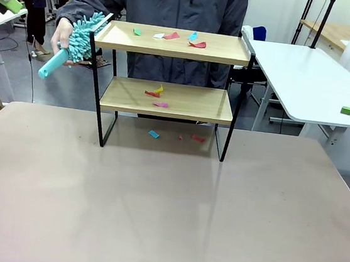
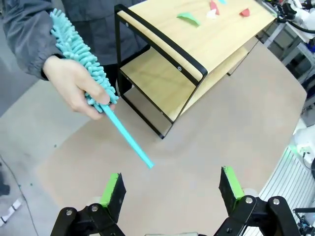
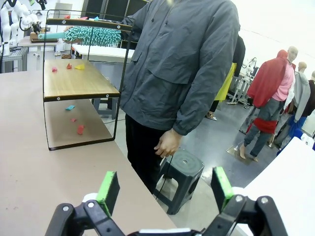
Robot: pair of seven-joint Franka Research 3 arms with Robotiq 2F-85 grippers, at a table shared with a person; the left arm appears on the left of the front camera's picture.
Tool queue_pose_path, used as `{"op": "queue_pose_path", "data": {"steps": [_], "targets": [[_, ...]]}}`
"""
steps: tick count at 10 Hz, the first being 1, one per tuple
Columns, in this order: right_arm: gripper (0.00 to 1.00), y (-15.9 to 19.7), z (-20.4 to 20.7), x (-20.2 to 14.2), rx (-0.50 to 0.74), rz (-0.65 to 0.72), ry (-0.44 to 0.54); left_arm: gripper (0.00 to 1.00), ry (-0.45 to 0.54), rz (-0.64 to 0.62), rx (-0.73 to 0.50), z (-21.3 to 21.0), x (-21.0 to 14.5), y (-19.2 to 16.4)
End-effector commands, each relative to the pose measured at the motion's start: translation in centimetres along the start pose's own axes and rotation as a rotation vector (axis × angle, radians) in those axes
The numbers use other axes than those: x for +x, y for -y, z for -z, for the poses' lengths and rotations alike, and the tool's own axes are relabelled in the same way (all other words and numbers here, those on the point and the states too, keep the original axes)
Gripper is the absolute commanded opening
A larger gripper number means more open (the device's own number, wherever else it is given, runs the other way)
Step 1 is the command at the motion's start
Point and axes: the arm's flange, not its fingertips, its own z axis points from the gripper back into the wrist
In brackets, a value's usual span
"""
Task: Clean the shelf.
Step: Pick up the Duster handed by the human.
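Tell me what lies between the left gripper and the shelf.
Left wrist view: bare table up to the shelf, with the duster handle in the person's hand angling in.

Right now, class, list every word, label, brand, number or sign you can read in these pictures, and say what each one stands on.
There is no text to read in any view. The shelf, the teal duster, the coloured scraps and the grey jacket show no print.

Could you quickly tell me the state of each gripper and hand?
Left gripper: open, empty.
Right gripper: open, empty.
Person's hand: holding the teal duster.
Person's other hand: hanging empty.
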Motion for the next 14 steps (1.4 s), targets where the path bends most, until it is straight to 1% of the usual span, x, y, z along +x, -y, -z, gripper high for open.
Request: {"op": "queue_pose_path", "data": {"steps": [1,2,4,6,7,9,10,14], "targets": [[1.00,0.1,0.1,0.7,0.001,0.015,-0.010,1.00,0.003,-0.019,0.071,1.4,0.1,1.6],[1.00,0.1,0.1,0.7,0.001,0.015,-0.010,1.00,0.012,-0.040,0.133,2.6,0.1,3.2],[1.00,0.1,0.1,0.7,0.001,0.015,-0.010,1.00,0.028,-0.084,0.279,5.1,-0.7,5.3],[1.00,0.1,0.1,0.7,0.001,0.015,-0.010,1.00,0.061,-0.110,0.383,8.0,-2.0,6.1],[1.00,0.1,0.1,0.7,0.001,0.015,-0.010,1.00,0.086,-0.116,0.416,9.3,-2.5,6.2],[1.00,0.1,0.1,0.7,0.001,0.015,-0.010,1.00,0.101,-0.116,0.357,11.7,-3.5,5.4],[1.00,0.1,0.1,0.7,0.001,0.015,-0.010,1.00,0.125,-0.125,0.374,12.6,-3.9,4.8],[1.00,0.1,0.1,0.7,0.001,0.015,-0.010,1.00,0.085,-0.158,0.401,14.7,-3.8,2.3]]}}
